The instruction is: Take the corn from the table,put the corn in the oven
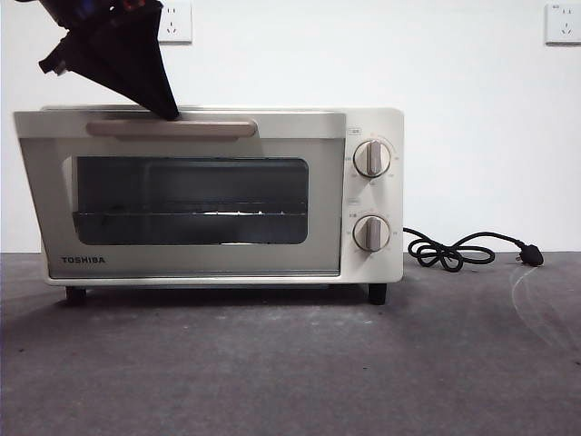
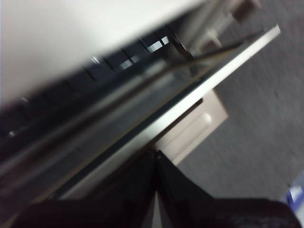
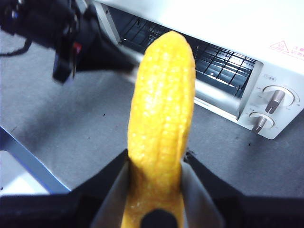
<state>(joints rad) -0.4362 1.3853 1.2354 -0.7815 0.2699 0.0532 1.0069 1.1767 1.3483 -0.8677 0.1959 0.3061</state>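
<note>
The yellow corn (image 3: 161, 128) stands upright in my right gripper (image 3: 156, 159), which is shut on its lower part and hovers over the table (image 3: 71, 137) in front of the oven (image 3: 266, 52); neither shows in the front view. The cream TOSHIBA oven (image 1: 372, 209) has its door (image 1: 54, 200) tipped slightly open at the top, with the wire rack (image 3: 213, 59) visible through the gap. My left gripper (image 1: 166, 109) comes down from the upper left with its jaws shut, its tip at the door handle (image 1: 209, 128). The left wrist view shows the same handle (image 2: 192, 128) just beyond the closed jaws.
A black power cord with plug (image 1: 454, 250) lies on the table to the right of the oven. Two knobs (image 1: 371, 158) sit on the oven's right panel. A blue-edged white object (image 3: 14, 168) lies at the table's side in the right wrist view.
</note>
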